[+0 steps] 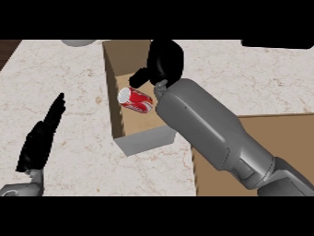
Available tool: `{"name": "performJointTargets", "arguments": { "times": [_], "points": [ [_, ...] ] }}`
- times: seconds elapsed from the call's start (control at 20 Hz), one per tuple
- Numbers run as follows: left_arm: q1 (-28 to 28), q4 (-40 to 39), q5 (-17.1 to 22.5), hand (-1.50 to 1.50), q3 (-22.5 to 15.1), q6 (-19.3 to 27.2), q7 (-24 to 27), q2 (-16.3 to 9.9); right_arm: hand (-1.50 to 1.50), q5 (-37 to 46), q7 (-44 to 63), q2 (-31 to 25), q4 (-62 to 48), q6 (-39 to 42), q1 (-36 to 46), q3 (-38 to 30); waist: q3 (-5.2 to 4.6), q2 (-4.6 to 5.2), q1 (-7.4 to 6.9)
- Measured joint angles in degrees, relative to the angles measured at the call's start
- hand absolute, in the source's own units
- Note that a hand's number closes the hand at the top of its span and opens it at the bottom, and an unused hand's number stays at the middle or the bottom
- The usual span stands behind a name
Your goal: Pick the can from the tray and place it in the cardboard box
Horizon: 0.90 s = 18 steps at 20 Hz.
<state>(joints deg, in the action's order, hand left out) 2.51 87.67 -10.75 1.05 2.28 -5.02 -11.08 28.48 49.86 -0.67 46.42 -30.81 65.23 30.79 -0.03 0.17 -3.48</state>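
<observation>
Red can point(135, 100) lies on its side inside the cardboard box point(143, 140), near centre. Right hand point(163, 62) hovers at 1 o'clock from the can, fingers relaxed, holding nothing. Left hand point(42, 133) rests at 8 o'clock on the marble surface point(71, 73), fingers straight. Brown tray point(302, 143) sits at 4 o'clock.

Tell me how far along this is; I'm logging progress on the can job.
Mostly done: the red can lies on its side inside the cardboard box, no longer on the tray. Nothing is in hand: the right hand hangs over the box beyond the can, apart from it, and the left hand rests open at the left. What is left is pulling the right arm back.
</observation>
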Motion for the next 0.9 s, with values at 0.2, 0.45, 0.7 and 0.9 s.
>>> {"name": "performJointTargets", "arguments": {
  "times": [0.2, 0.45, 0.7, 0.9],
  "points": [
    [-0.35, -0.32, -0.10, 0.00, -0.14, -0.13, 0.25, 0.18, -1.50, -0.45, -2.72, 0.14, -0.82, -9.77, 0.49, -1.66, 0.01, 0.15, 0.09],
    [-0.46, -0.46, -0.28, 0.00, 0.43, 0.53, 0.29, 0.33, -1.50, -2.53, -6.74, 0.28, 2.27, -18.55, -1.31, -5.65, 0.04, 0.07, 1.41],
    [-1.49, -0.15, 0.64, 0.00, 2.04, 0.36, 0.33, -0.31, -1.50, -3.56, -11.18, -1.47, 8.70, -23.41, -6.79, -10.50, 0.06, -0.24, 3.10],
    [-3.00, 0.35, 0.84, 0.00, 3.23, 0.40, 0.43, -1.06, -1.50, -2.93, -10.62, -6.14, 16.80, -24.34, -13.53, -13.20, 0.05, -0.68, 4.52]
  ]
}}
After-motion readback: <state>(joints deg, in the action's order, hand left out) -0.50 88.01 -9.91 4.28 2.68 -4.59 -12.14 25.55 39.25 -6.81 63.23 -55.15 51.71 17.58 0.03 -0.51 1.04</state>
